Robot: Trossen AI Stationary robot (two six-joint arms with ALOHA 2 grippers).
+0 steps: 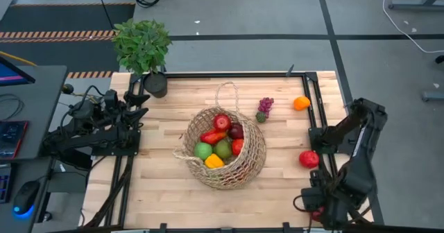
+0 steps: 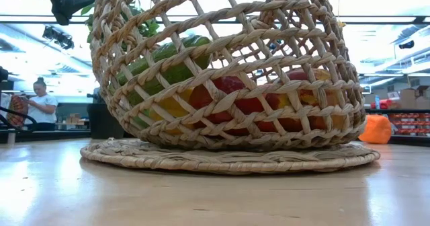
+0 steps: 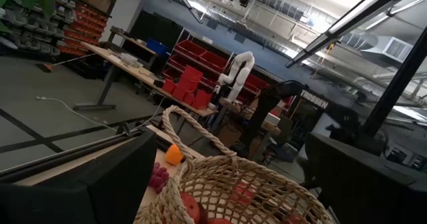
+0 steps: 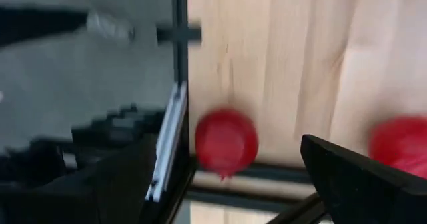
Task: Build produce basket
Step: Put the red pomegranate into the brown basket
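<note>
Basket (image 2: 222,71) weave; overhead, stray grapes (image 1: 264,109).

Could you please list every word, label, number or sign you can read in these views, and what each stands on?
Nothing here can be read for certain.
Pale lettering on the far dark arm: too blurred to read.
Screen left of the table: anything on it is too small to read.
Basket and produce: no labels show.

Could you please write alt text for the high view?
A wicker basket holding produce sits mid-table; grapes, an orange and a red fruit lie outside it. Both arms wait at the table's sides.
</note>
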